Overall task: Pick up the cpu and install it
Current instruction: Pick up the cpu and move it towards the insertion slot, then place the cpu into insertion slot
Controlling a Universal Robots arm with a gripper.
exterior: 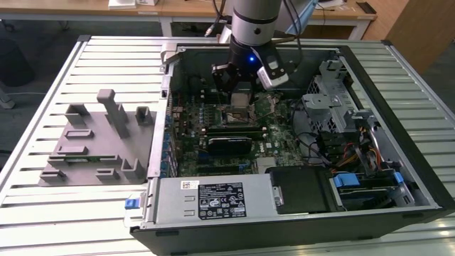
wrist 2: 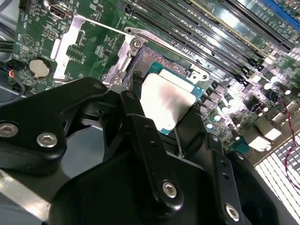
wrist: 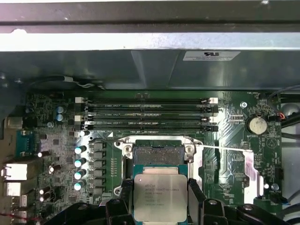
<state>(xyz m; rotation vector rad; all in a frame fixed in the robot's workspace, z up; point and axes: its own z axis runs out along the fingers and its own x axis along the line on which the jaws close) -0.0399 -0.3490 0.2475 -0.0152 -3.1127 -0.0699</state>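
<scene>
The end effector point(wrist: 160, 199) is clamped on the cpu point(wrist: 160, 196), a black finger point(wrist: 125, 191) against each of two opposite edges and the metal lid facing up. In the second wrist view the chip point(wrist 2: 167, 100) hangs tilted in that grip, clear of the board and touching nothing but the fingers.

Just beyond it lies the socket point(wrist: 157, 153), its contact field bare. The silver load plate point(wrist: 230, 174) is swung away beside it and the thin lever point(wrist: 220, 148) stands free. Past the socket run the memory slots point(wrist: 145, 112), then the wall of the case point(wrist: 154, 70).

In the exterior view the cpu point(exterior: 240, 100) hangs under the arm at about 12 o'clock from the socket point(exterior: 234, 115), near it but not in it. The power supply point(exterior: 213, 200) sits at 6 o'clock in the case. A grey fixture point(exterior: 92, 144) lies at 9 o'clock on the desk point(exterior: 57, 224), well apart.

I judge the pick done and the install in hand: the chip is carried to the socket and not yet seated. Seating calls for the cpu level and square over the frame, corners matched, and a gentle, straight descent. Whether it is yet aligned I cannot tell
</scene>
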